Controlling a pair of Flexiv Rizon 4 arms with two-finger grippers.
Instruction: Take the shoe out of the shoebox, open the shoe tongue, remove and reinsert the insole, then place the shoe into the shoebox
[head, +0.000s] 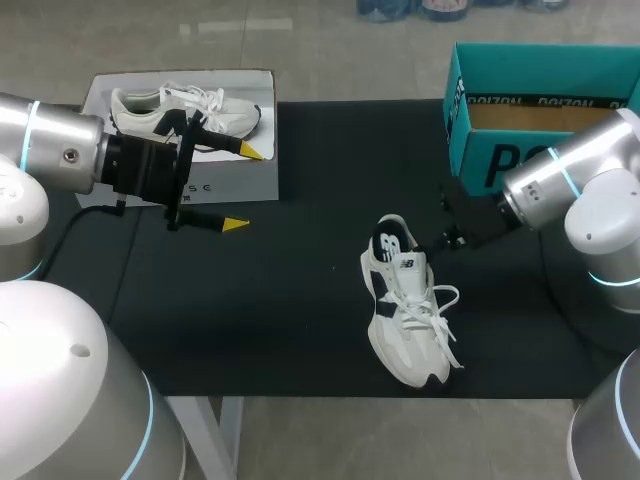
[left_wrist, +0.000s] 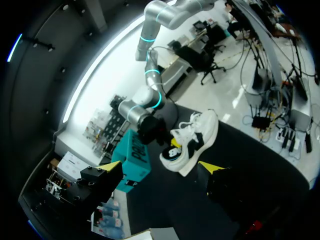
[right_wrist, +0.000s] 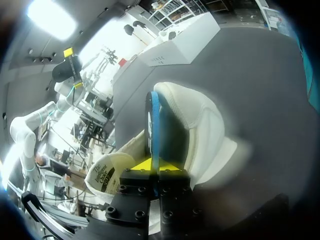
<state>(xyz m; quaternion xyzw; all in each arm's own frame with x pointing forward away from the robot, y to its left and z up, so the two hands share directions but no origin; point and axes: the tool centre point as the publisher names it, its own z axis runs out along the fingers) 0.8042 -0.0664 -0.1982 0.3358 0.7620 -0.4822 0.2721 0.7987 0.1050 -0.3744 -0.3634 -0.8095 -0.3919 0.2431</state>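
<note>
The right pincer (right_wrist: 152, 165) is clamped on the insole (right_wrist: 151, 120), its yellow tips pressed together on the thin, blue-edged sheet. The insole stands upright out of the heel opening of the shoe (head: 405, 320). That shoe lies on the dark surface (head: 300, 300), near the teal shoebox (head: 500, 160) and outside it. The left pincer (head: 245, 187) is spread wide and holds nothing, hovering at the edge of a white box (head: 255, 175) that carries a second shoe (head: 185, 108). In all: two shoes, two boxes, one insole, two pincers.
</note>
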